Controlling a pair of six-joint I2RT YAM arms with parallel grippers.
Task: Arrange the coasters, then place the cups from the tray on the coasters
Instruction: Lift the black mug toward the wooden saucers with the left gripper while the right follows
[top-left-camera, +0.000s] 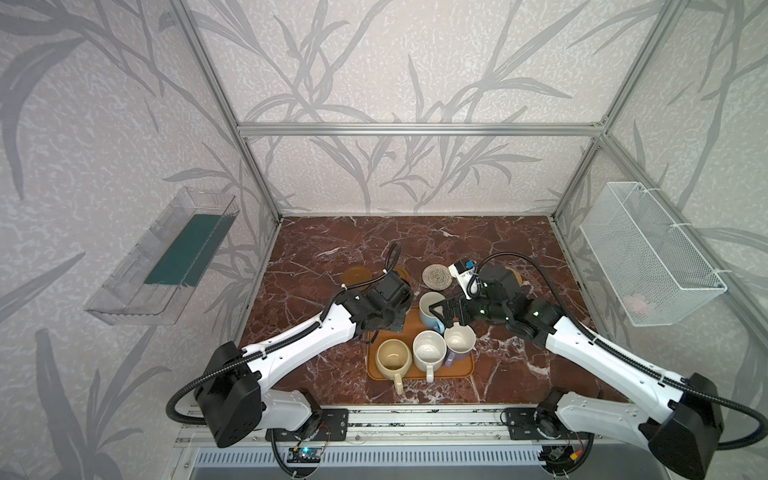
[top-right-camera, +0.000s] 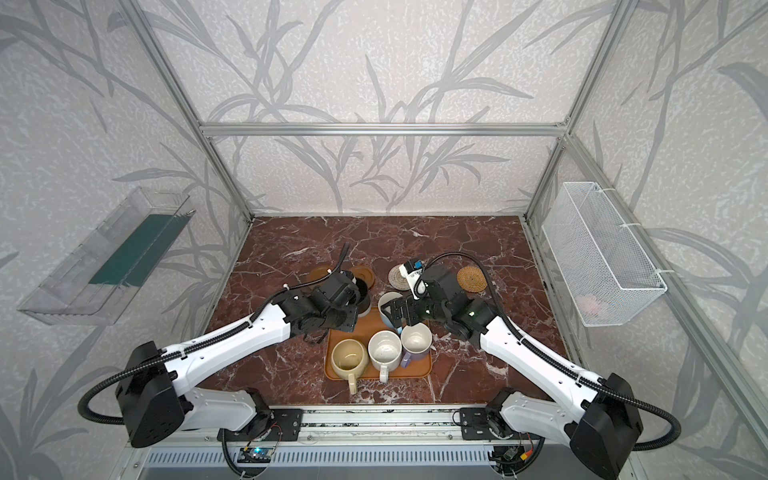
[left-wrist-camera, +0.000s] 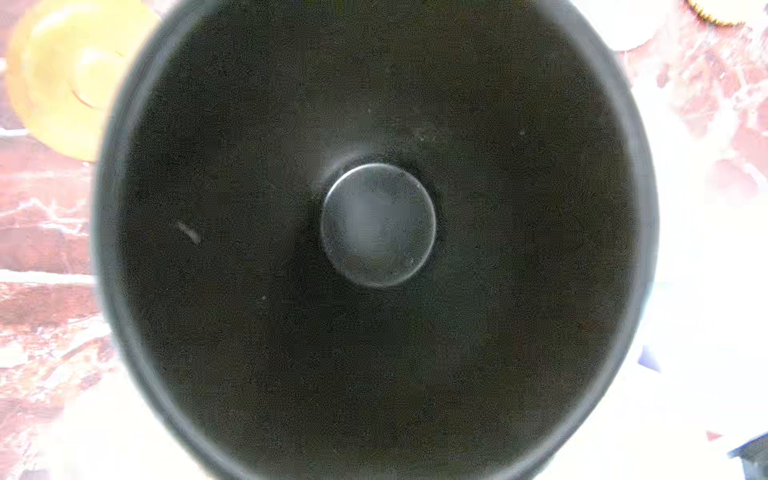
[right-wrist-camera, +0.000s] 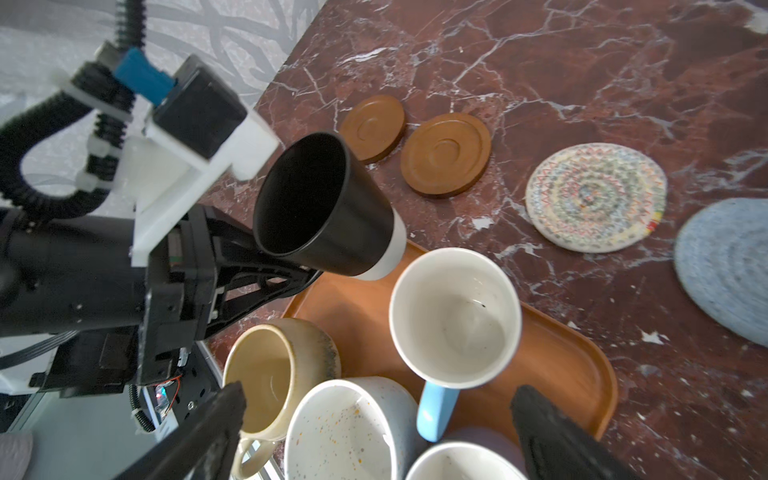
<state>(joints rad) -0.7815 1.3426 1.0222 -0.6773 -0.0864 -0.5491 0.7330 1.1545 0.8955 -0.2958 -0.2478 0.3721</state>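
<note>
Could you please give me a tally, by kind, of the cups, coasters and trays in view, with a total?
Cups: 5 (black cup, light blue cup, cream-yellow cup, white cup, lavender cup)
Coasters: 5 (wooden coaster, second wooden coaster, cream woven coaster, grey woven coaster, rattan coaster)
Tray: 1
Total: 11

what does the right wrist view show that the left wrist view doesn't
Only the right wrist view: the black mug from outside, gripped by the left pincer; the light blue mug, cream-yellow mug, white mug and lavender mug on the tray; the cream woven coaster and grey woven coaster.
Only the left wrist view: the black mug's inner bottom, and what looks like a rattan coaster's edge.
Both: the black mug, the marble table and a wooden coaster, washed out yellow in the left wrist view.
</note>
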